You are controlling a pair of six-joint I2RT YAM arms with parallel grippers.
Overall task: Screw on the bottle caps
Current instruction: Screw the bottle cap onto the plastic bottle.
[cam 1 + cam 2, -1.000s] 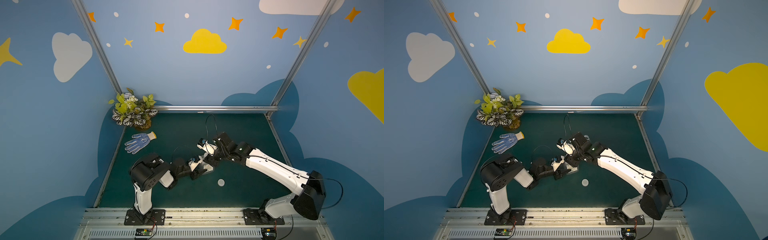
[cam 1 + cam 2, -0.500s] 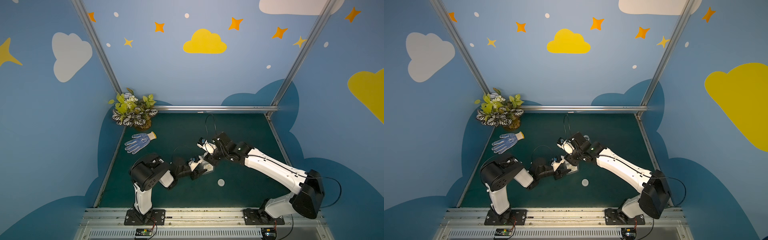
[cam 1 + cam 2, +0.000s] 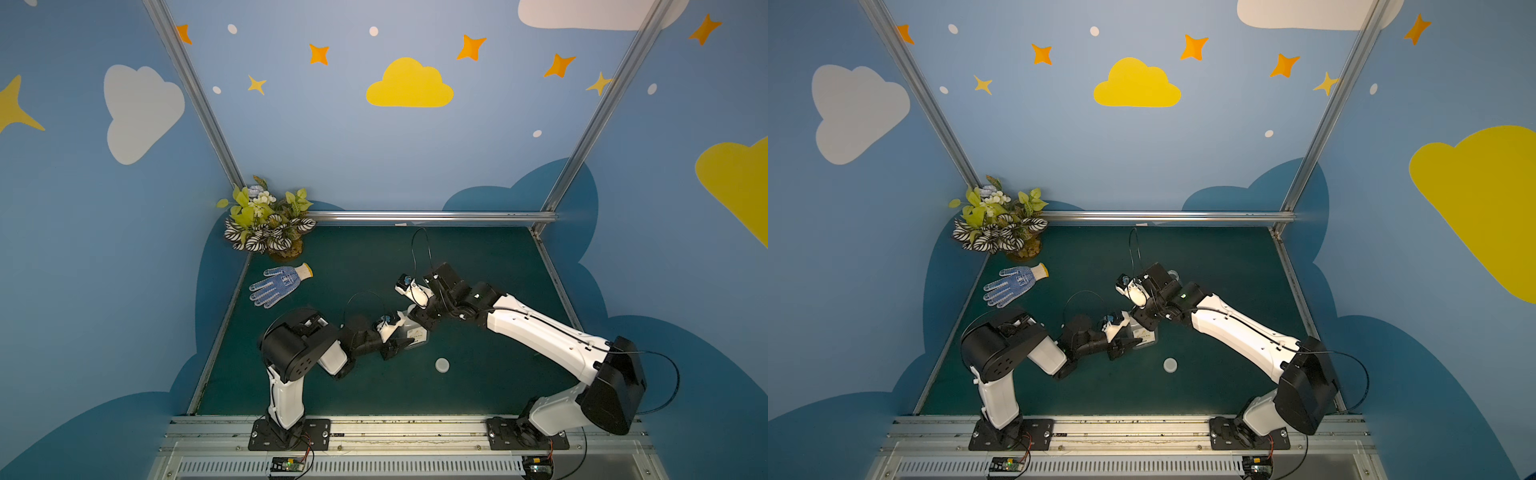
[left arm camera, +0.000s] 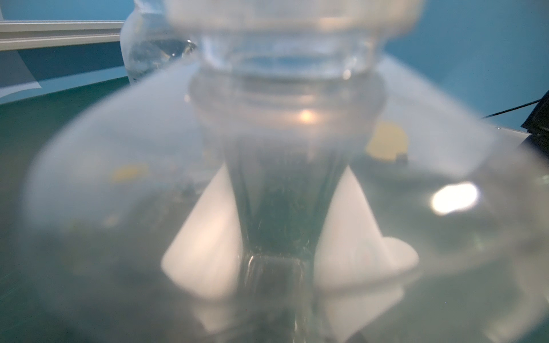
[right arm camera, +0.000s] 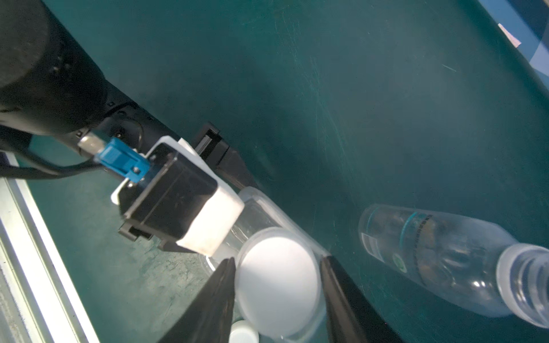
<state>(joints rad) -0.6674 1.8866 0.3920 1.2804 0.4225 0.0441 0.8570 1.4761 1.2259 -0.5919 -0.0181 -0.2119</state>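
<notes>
Fingers (image 5: 214, 303) of the right gripper (image 5: 277, 261) sit against both sides of the white cap (image 5: 277, 285), so we read it as closed on that cap, which rests on the neck of the rectangular bottle (image 3: 417, 332). We judge that the coming twist turns on one line. The bottle stands upright, and its long axis runs up through neck and cap into the right gripper reaching down from above, so any turn must go round that vertical. The left gripper (image 3: 402, 337) comes in from the left and is clamped on the bottle's body, bracing it. Further out, the second cap (image 3: 442, 365) lies loose on the mat (image 3: 478, 257), near and right of the held bottle, closer to the right arm. The round bottle (image 5: 445, 261) appears to stand uncapped on the far side, by the right wrist.
</notes>
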